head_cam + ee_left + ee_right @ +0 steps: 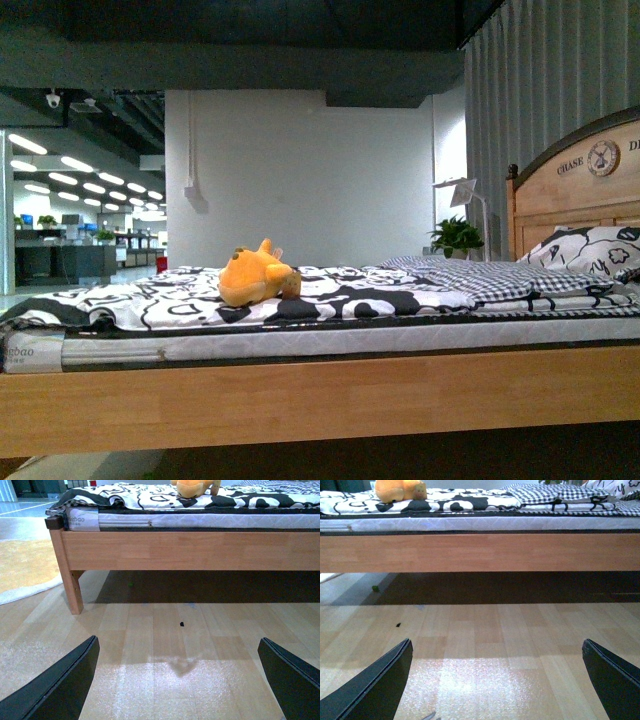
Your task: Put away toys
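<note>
A wooden bed (300,400) fills the front view from side to side, its pale side rail running straight across. On it lies a white mattress (300,345), covered by a black-and-white patterned bedspread (400,295). At the right end an arched wooden headboard (580,190) rises in front of a grey curtain (540,100). Wood-plank floor (150,630) stretches up to and under the bed in both wrist views, with a yellowish rug (25,565) beside the bed's corner leg.

A black-and-white pillow (590,250) leans at the headboard, and a folded checked blanket (470,280) lies flat just in front of it. The orange-yellow plush toy (252,278) rests on the bedspread, left of the bed's middle, well apart from the pillow and blanket, with nothing touching it.

Neither arm shows in the front view. The left gripper (178,640) hangs low over the floor, facing the bed's side, its dark fingers (55,685) spread wide and grasping nothing. The right gripper (497,641) sits the same way, released and empty, with bare floor between its jaws.

A small dark speck (182,624) lies on the planks ahead of the left gripper
</note>
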Robot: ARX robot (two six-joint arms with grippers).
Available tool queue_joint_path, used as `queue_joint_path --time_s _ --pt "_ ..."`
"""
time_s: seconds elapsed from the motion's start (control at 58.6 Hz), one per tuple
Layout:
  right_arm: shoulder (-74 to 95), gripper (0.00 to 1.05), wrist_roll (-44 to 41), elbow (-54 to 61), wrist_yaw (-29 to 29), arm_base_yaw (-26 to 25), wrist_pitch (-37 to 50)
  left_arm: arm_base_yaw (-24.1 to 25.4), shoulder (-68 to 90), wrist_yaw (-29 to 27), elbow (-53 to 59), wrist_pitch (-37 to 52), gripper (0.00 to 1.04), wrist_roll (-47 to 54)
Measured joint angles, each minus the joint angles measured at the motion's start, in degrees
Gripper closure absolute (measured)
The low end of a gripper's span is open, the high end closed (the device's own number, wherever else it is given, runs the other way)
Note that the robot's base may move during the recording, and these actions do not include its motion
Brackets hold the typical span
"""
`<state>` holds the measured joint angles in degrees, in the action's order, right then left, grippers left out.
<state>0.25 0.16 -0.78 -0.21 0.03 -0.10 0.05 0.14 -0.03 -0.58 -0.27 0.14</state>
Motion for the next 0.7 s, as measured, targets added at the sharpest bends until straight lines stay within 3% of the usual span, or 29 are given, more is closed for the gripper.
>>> queue_joint_path --time_s 0.7 --pt "0.0 0.02 0.0 0.0 0.0 0.0 0.0 0.0 0.0 0.0 0.0 0.0 0.06 0.02"
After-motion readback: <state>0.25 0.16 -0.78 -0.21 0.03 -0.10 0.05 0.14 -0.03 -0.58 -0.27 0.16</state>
